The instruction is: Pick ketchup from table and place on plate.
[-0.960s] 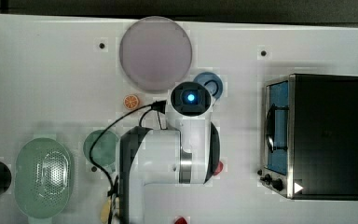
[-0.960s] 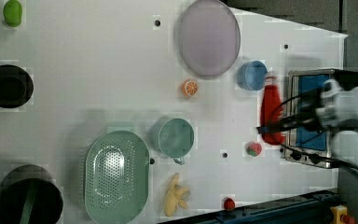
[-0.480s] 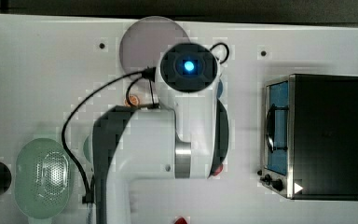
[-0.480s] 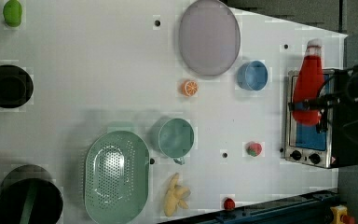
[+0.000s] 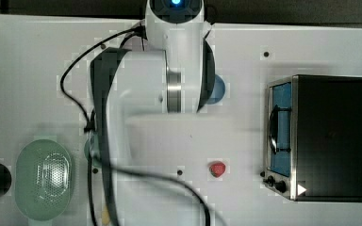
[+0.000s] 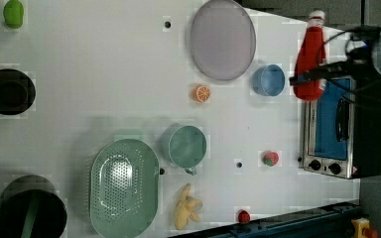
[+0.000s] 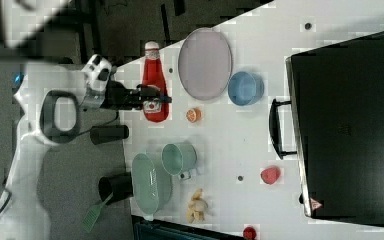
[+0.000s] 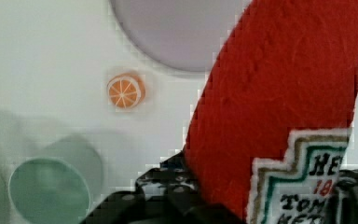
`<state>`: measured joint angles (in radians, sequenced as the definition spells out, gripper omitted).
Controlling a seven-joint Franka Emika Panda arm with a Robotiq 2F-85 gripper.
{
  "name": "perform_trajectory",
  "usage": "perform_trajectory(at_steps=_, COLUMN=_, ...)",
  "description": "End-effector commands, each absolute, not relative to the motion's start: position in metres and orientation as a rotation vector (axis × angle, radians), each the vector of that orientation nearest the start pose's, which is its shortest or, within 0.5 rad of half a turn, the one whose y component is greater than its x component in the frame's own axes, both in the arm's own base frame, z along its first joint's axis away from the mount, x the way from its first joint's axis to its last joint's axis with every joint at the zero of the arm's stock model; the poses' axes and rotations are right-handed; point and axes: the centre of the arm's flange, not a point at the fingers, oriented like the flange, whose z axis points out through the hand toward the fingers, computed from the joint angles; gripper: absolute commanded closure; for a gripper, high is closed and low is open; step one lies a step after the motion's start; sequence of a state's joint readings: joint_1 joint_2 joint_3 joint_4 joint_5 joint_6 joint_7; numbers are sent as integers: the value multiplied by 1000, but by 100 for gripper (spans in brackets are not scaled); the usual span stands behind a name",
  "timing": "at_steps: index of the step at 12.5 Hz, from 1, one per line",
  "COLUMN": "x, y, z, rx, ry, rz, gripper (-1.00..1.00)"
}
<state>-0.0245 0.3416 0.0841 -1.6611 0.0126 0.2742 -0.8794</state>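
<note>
The ketchup (image 6: 309,57) is a red soft bottle with a white cap and a white label, and it hangs in the air clear of the table. My gripper (image 6: 308,77) is shut on its lower body, at the label. In the right view the ketchup (image 7: 154,75) sits to the left of the plate (image 7: 205,62), with my gripper (image 7: 151,103) across it. The wrist view has the ketchup (image 8: 284,93) close up, and the pale lilac plate (image 8: 177,32) lies on the table beyond it. In the left view the plate (image 6: 222,39) lies bare. In the top view my arm (image 5: 174,56) covers the plate.
A blue bowl (image 6: 269,80) stands beside the plate, with an orange slice (image 6: 202,93) and a green cup (image 6: 188,146) nearby. A toaster oven (image 6: 345,129) fills the left view's right side. A strawberry (image 6: 270,158), a green strainer (image 6: 124,186) and a banana (image 6: 187,213) lie further off.
The arm has lifted the ketchup off the table and carried it up the left view, from beside the strawberry toward the plate's end. In the top view the arm swung upward over the plate.
</note>
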Motion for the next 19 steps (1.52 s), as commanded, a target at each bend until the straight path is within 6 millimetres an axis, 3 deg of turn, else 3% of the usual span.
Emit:
perform_trajectory(at_steps=1, x=665, y=27, z=386, rx=-3091, ry=-91, rz=223, gripper=-27)
perform_trajectory(at_steps=6, x=707, y=35, z=306, rx=-3052, ry=-60, rz=240, gripper=-27)
perform_trajectory(at_steps=9, x=728, y=43, z=263, rx=-3051, ry=-61, rz=104, gripper=-27)
perform_trajectory(at_steps=14, x=738, y=53, z=196, rx=-3047, ry=-58, rz=-31, gripper=-34)
perform_trajectory(at_steps=16, x=740, y=55, z=190, rx=-3043, ry=-52, rz=-77, gripper=-75)
perform_trajectory(at_steps=17, x=744, y=56, z=201, rx=-3036, ry=-34, rz=-103, gripper=-97)
perform_trajectory(at_steps=19, x=748, y=55, z=229, rx=-3035, ry=26, rz=-120, gripper=-100)
